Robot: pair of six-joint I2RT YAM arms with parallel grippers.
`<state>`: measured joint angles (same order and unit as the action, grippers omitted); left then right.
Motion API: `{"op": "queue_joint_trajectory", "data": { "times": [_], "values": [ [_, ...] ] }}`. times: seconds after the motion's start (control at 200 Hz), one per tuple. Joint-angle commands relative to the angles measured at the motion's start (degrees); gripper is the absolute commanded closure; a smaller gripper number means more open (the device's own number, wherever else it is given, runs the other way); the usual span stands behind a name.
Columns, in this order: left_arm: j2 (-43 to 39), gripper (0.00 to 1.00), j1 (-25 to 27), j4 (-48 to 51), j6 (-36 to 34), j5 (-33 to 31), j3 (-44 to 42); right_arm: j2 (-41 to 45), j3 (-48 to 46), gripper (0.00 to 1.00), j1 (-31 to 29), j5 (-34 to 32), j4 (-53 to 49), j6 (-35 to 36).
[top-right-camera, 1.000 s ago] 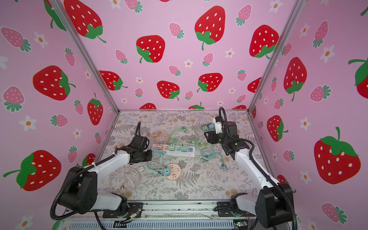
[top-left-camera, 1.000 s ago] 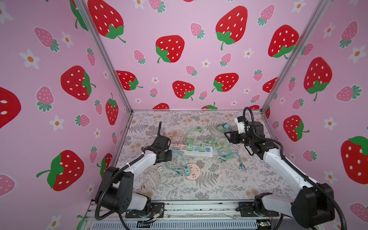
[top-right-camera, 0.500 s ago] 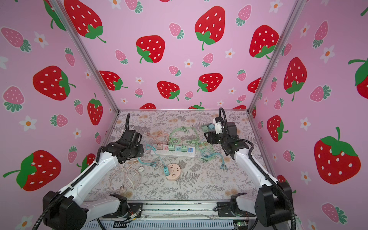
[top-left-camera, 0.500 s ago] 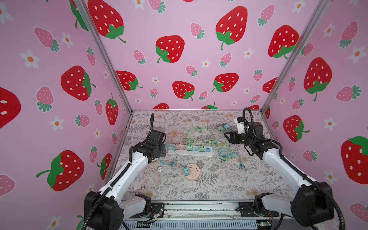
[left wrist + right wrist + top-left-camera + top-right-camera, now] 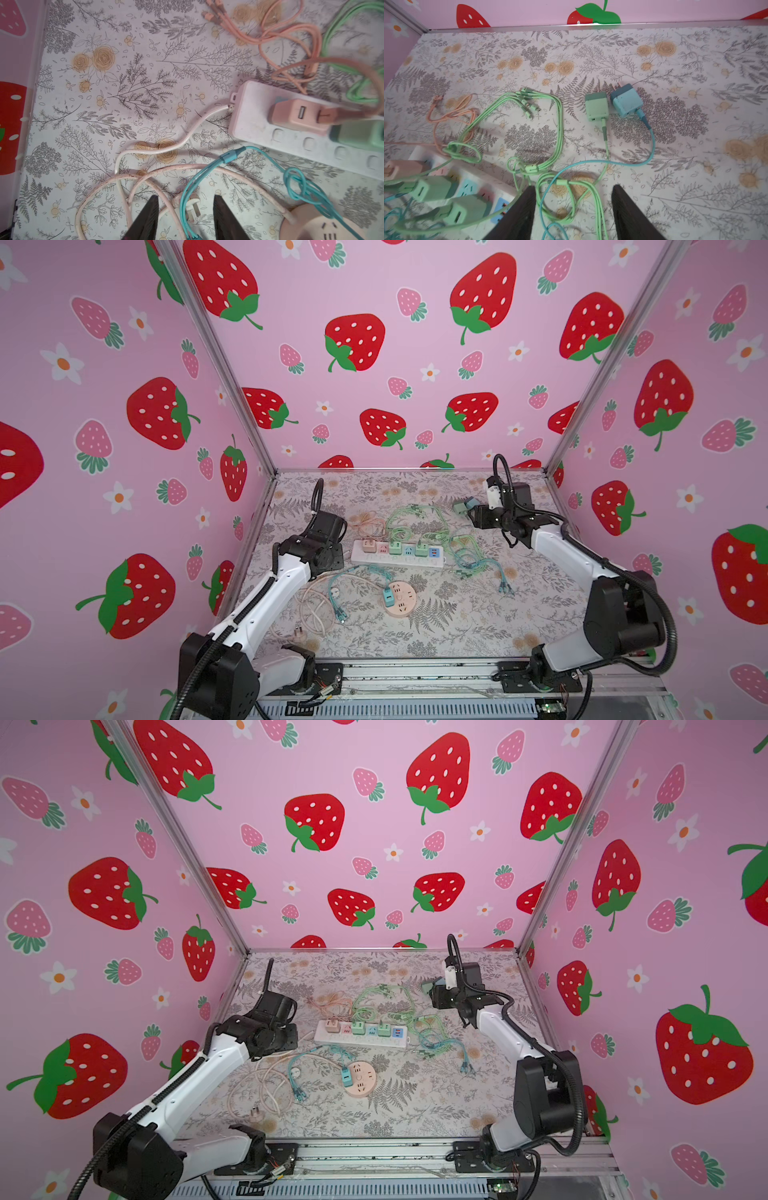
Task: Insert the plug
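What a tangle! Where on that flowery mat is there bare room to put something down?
Barest: the mat at front right, between the round pink socket and the right arm's base; also the back-left corner, between the left wall and the peach cable. Crowded: green cables and teal cable around the white power strip.

No lettering, brand name, number or sign can be read anywhere from where I stand. The white power strip (image 5: 374, 559), the round pink socket (image 5: 402, 600), the pink charger (image 5: 299, 115), the green charger (image 5: 597, 106) and the blue charger (image 5: 626, 101) all show plain faces. Any moulded marks on them are too small or too blurred to make out.
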<state>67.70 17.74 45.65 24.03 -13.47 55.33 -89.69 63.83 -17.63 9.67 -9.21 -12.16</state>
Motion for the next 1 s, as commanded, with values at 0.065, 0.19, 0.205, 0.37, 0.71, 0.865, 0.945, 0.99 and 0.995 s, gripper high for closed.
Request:
{"op": "queue_joint_trajectory", "data": {
  "times": [0.065,0.19,0.205,0.37,0.71,0.865,0.945,0.99,0.995],
  "values": [
    [-6.25,0.39,0.13,-5.29,-1.47,10.56,-0.48,-11.37,11.83,0.36,1.91,-2.72,-4.59,6.81],
    [-10.58,0.33,0.15,-10.48,-1.24,17.85,-3.59,-18.73,18.36,0.37,3.68,-3.30,-5.42,8.44],
    [-10.98,0.32,0.12,-10.85,-1.06,18.43,-3.87,-19.59,19.03,0.37,3.91,-3.45,-5.62,8.81],
    [-14.83,0.31,0.13,-13.61,-1.07,24.84,-6.36,-26.72,24.81,0.41,6.21,-1.98,-7.73,14.17],
    [-20.12,0.27,0.15,-14.06,-1.88,26.82,-7.52,-32.55,27.84,0.43,8.27,4.41,-8.89,20.74],
    [-21.30,0.26,0.15,-13.54,-2.07,26.70,-7.94,-34.47,28.51,0.42,8.31,4.85,-8.98,21.86],
    [-21.80,0.26,0.15,-13.26,-1.98,26.57,-8.17,-35.32,28.83,0.42,8.35,5.31,-8.97,22.09],
    [-22.08,0.26,0.11,-13.22,-2.05,26.57,-8.21,-35.63,29.06,0.42,8.39,5.49,-8.90,22.17],
    [-22.13,0.26,0.15,-13.22,-2.01,26.57,-8.22,-35.68,29.06,0.42,8.35,5.60,-8.89,22.18]
  ]
}}
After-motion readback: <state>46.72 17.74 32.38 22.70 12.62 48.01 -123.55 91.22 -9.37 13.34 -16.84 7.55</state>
